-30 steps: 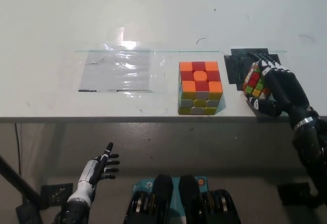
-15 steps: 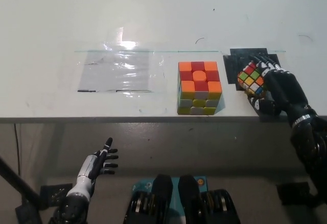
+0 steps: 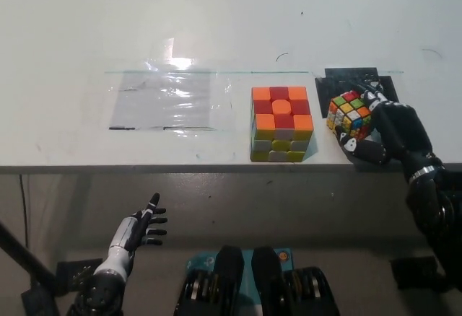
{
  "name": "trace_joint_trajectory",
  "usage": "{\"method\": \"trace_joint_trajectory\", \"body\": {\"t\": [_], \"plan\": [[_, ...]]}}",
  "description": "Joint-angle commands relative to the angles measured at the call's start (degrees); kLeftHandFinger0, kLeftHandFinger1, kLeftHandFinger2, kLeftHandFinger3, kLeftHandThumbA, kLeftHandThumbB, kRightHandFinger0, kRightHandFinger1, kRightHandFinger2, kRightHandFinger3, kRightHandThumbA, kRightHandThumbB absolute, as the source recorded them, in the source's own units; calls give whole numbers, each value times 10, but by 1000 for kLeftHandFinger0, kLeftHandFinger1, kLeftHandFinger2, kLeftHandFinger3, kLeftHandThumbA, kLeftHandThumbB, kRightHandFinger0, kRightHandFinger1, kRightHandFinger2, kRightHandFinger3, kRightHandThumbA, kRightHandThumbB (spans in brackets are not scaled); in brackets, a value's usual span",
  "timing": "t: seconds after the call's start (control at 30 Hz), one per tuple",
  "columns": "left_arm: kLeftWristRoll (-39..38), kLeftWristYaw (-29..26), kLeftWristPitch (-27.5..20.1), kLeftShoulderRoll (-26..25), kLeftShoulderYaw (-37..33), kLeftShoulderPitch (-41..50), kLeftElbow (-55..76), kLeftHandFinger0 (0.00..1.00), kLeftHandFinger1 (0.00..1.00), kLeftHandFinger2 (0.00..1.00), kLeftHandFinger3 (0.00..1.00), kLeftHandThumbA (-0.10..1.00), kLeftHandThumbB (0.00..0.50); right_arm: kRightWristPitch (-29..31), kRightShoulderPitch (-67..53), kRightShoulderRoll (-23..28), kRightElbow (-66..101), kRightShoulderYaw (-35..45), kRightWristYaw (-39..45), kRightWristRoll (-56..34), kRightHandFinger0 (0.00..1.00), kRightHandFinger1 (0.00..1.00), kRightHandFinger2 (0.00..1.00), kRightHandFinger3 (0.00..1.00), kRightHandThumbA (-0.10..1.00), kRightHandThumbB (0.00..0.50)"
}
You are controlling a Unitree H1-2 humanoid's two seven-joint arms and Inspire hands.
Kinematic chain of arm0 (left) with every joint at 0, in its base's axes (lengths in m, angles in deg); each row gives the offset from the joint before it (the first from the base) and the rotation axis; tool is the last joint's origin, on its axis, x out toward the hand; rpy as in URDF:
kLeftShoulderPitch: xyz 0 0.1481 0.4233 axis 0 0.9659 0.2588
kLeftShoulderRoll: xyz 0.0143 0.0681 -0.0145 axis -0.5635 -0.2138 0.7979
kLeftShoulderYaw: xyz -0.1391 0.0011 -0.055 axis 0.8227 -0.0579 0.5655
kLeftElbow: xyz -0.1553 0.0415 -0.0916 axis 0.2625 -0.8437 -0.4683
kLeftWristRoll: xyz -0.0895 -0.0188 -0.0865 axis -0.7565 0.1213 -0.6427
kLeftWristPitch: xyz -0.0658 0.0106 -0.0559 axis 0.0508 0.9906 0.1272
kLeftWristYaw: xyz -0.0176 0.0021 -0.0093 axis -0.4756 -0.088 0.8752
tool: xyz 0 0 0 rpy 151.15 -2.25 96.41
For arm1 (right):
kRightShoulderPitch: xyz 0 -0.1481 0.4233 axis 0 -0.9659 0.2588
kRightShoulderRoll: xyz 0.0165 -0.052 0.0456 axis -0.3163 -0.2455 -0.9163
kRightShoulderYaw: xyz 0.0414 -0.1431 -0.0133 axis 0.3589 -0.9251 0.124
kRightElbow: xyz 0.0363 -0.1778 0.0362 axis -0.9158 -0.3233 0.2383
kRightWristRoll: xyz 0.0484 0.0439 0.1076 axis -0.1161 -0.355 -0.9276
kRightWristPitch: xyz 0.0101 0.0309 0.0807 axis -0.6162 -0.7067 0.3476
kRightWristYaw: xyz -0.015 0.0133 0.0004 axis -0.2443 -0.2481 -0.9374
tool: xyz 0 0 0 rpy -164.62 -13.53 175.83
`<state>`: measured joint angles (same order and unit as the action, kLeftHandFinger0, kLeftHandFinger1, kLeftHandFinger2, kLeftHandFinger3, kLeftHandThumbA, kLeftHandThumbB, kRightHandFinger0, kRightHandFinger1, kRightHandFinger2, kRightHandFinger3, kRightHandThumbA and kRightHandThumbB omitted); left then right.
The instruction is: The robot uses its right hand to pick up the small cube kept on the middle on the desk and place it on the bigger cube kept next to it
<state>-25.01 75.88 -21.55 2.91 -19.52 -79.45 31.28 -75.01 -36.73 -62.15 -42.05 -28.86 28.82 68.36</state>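
The small multicoloured cube [image 3: 348, 112] is held in my black right hand [image 3: 381, 130], which is shut on it just right of the bigger cube. It hangs slightly above the desk over a black patch. The bigger cube [image 3: 281, 123], orange and red on top with pale yellow and grey sides, stands near the desk's front edge at the middle. A narrow gap separates the two cubes. My white left hand [image 3: 137, 235] rests below the desk edge at lower left, fingers spread apart and holding nothing.
A clear plastic sheet [image 3: 167, 101] lies taped flat on the white desk [image 3: 216, 20], left of the bigger cube. A black patch [image 3: 351, 81] marks the desk behind the small cube. The desk's front edge runs just below both cubes.
My right hand has turned the small cube upright and carried it leftward, closer to the bigger cube. The left hand stayed in place.
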Motion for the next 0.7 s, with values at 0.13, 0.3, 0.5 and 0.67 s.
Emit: {"method": "trace_joint_trajectory", "body": {"t": [0.13, 0.3, 0.5, 0.67], "plan": [[3, 6, -16, -10, -3, -23, 2, 606, 618, 708, 705, 936, 113, 53, 25, 11, -9, -24, -42, 31, 0, 25, 195, 50, -100, 0], [1, 5, -9, -8, -1, -16, 12, 602, 609, 701, 707, 915, 98, 39, 18, 4, -3, -16, -40, 26, 0, 294, 682, 327, -100, 0], [4, 6, -13, -10, -4, -13, 13, 614, 617, 706, 713, 918, 80, 33, 19, 4, -1, -11, -42, 25, 0, 312, 699, 546, -100, 21], [-3, 6, -3, -5, 2, -7, 22, 626, 637, 725, 714, 896, 77, 50, 19, 6, -4, -9, -67, 28, 0, 224, 570, 462, -100, 17]]}}
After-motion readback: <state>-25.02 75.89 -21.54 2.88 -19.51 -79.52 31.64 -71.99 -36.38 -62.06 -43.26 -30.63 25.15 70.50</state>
